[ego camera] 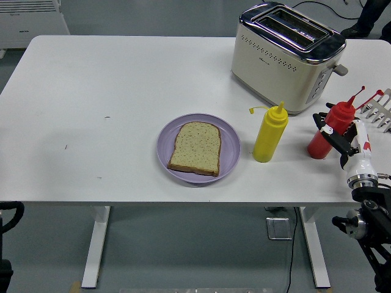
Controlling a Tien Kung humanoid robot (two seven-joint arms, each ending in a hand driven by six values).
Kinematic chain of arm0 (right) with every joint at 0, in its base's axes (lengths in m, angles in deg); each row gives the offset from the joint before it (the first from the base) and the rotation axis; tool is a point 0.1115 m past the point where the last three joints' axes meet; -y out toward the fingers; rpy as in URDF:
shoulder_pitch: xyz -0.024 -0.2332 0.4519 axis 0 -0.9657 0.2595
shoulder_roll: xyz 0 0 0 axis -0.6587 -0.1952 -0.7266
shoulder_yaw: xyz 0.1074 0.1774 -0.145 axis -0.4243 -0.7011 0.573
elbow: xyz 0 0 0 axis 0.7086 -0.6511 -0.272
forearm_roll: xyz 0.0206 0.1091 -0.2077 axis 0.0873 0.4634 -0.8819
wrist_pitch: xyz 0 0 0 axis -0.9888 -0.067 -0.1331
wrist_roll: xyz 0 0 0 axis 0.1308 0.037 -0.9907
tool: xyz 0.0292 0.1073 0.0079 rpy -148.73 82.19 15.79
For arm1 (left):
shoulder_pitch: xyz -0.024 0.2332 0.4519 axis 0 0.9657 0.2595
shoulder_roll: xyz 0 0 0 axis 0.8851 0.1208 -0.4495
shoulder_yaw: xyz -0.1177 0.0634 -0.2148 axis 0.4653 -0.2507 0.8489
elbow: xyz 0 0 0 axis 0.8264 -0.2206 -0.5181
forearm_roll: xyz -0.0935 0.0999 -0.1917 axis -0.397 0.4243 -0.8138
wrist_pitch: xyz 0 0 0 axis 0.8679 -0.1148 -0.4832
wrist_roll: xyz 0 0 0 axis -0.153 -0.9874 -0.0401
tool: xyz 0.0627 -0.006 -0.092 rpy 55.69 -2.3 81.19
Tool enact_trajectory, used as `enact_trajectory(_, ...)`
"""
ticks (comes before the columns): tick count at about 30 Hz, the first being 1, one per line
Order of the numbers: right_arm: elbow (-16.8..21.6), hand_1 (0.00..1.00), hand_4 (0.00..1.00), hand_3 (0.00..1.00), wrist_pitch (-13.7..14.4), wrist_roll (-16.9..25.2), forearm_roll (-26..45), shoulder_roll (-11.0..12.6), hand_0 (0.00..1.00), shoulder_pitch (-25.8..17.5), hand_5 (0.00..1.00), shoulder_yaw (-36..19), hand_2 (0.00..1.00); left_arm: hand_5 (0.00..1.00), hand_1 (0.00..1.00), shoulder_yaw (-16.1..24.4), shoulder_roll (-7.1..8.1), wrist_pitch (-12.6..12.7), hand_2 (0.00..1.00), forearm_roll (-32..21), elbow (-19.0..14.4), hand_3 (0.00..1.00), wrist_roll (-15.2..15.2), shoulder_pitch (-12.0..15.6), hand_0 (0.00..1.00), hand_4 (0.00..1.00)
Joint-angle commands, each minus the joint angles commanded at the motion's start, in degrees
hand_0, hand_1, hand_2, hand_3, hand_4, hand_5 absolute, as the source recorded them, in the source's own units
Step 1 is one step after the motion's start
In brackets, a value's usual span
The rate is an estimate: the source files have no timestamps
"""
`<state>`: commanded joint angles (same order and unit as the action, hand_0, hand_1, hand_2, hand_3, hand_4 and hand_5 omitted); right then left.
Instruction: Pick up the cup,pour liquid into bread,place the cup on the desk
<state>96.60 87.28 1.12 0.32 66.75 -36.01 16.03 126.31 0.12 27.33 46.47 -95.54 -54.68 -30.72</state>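
Right hand (343, 139), fingers (324, 129) closed around the upright red squeeze bottle (327, 130), grips it

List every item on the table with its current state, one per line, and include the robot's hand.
Red squeeze bottle: upright, cap flipped open, right hand gripping it.
Yellow squeeze bottle: upright, cap flipped open, untouched.
Bread slice: lying flat on the plate, no sauce on it.
Purple plate: on the table, holding the bread.
Toaster: slots empty.
Right hand: fingers closed around the red bottle, gripping it.
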Motion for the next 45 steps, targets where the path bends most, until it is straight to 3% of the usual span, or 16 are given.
enact_trajectory(1, -0.25, 0.302, 0.826, 0.378, 0.58, 0.56, 0.72, -0.14, 0.302, 0.24, 0.240, 0.10, 0.359, 0.998, 0.782, -0.01, 0.01, 0.01, 0.791, -0.02, 0.02, 0.679, 0.01, 0.02, 0.760, 0.641)
enact_trajectory(6, -1.31, 0.302, 0.826, 0.378, 2.30, 2.08, 2.57, -0.79, 0.302, 1.17, 0.240, 0.63, 0.359, 0.998, 0.782, -0.06, 0.00, 0.04, 0.791, -0.05, 0.06, 0.679, 0.05, 0.09, 0.760, 0.641)
enact_trajectory(7, -1.58, 0.220, 0.836, 0.324, 2.52, 2.36, 2.89, -0.92, 0.174, 1.34, 0.258, 0.73, 0.301, 0.998, 0.782, -0.06, 0.01, 0.04, 0.789, -0.04, 0.04, 0.677, 0.05, 0.10, 0.759, 0.640)
enact_trajectory(12, -3.48, 0.220, 0.836, 0.324, 3.41, 4.34, 5.42, -1.81, 0.174, 2.37, 0.258, 1.16, 0.301, 0.998, 0.782, 0.01, 0.00, 0.09, 0.789, -0.07, 0.06, 0.677, 0.09, 0.21, 0.759, 0.640)
enact_trajectory(13, -3.99, 0.149, 0.805, 0.282, 3.46, 4.96, 6.21, -2.10, 0.088, 2.70, 0.232, 1.27, 0.258, 0.998, 0.780, -0.04, -0.02, 0.08, 0.789, -0.08, 0.08, 0.677, 0.09, 0.24, 0.758, 0.639)
enact_trajectory(22, -3.67, 0.139, 0.790, 0.281, 3.96, 7.03, 8.91, -2.22, 0.077, 3.09, 0.218, 1.63, 0.254, 0.998, 0.779, -0.18, -0.04, 0.10, 0.787, -0.05, 0.06, 0.676, 0.11, 0.34, 0.757, 0.639)
enact_trajectory(27, -1.63, 0.120, 0.775, 0.280, 4.27, 7.52, 9.76, -1.80, 0.045, 2.91, 0.203, 1.04, 0.248, 0.998, 0.779, -0.24, -0.04, 0.10, 0.788, -0.04, 0.04, 0.676, 0.10, 0.36, 0.758, 0.638)
enact_trajectory(34, 4.16, 0.099, 0.770, 0.282, 5.06, 7.87, 8.91, -0.49, 0.026, 2.54, 0.197, -0.84, 0.241, 0.998, 0.779, -0.14, -0.01, 0.11, 0.787, -0.04, 0.00, 0.675, 0.10, 0.34, 0.757, 0.638)
enact_trajectory(45, 14.65, 0.078, 0.756, 0.293, 6.01, 3.63, -4.58, 4.24, 0.006, 4.34, 0.177, -1.10, 0.226, 0.998, 0.778, 0.14, -0.03, 0.13, 0.782, -0.04, -0.01, 0.674, 0.11, 0.22, 0.756, 0.638)
